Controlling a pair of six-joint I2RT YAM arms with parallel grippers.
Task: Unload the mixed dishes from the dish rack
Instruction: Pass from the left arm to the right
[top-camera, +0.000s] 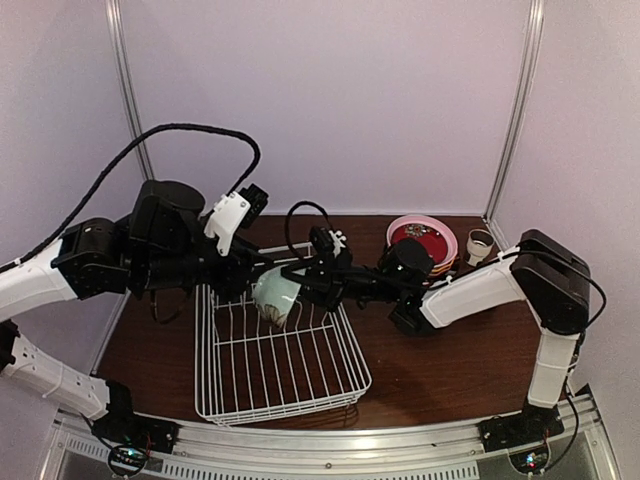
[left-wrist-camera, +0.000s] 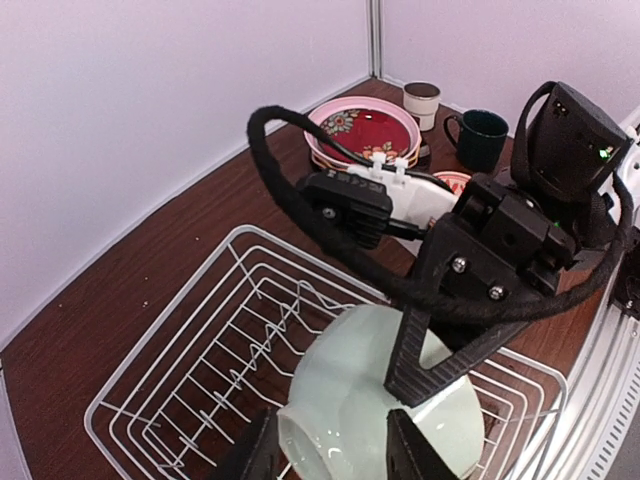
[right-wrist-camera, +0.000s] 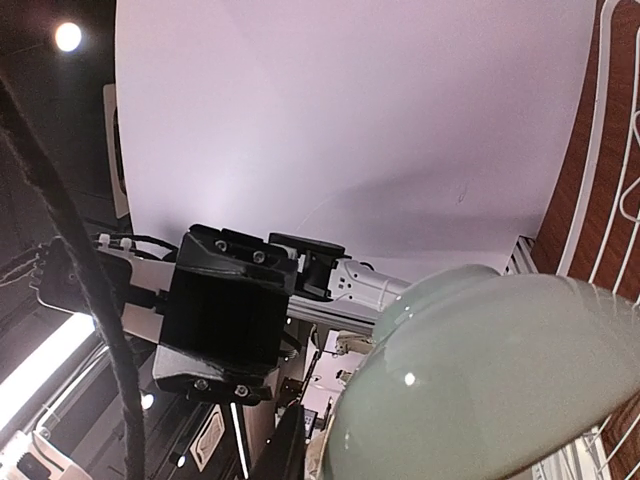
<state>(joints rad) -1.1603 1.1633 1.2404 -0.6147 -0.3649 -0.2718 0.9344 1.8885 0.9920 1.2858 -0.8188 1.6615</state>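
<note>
A pale-green bowl (top-camera: 276, 297) hangs on its side above the white wire dish rack (top-camera: 280, 415), between my two grippers. My left gripper (top-camera: 256, 280) straddles the bowl's foot ring; in the left wrist view (left-wrist-camera: 335, 452) the fingers stand apart on either side of the foot of the bowl (left-wrist-camera: 340, 385). My right gripper (top-camera: 303, 285) is shut on the bowl's wall near the rim, one ribbed finger (left-wrist-camera: 425, 350) lying on the outside and the other hidden inside. In the right wrist view the bowl (right-wrist-camera: 500, 380) fills the lower right. The rack (left-wrist-camera: 180, 330) holds no other dish that I can see.
A stack of plates with a red floral one on top (top-camera: 422, 240) (left-wrist-camera: 365, 128) sits at the back right. A small white cup (top-camera: 479, 243) (left-wrist-camera: 421, 100) and a teal mug (left-wrist-camera: 480, 138) stand next to it. White walls close off the back and sides.
</note>
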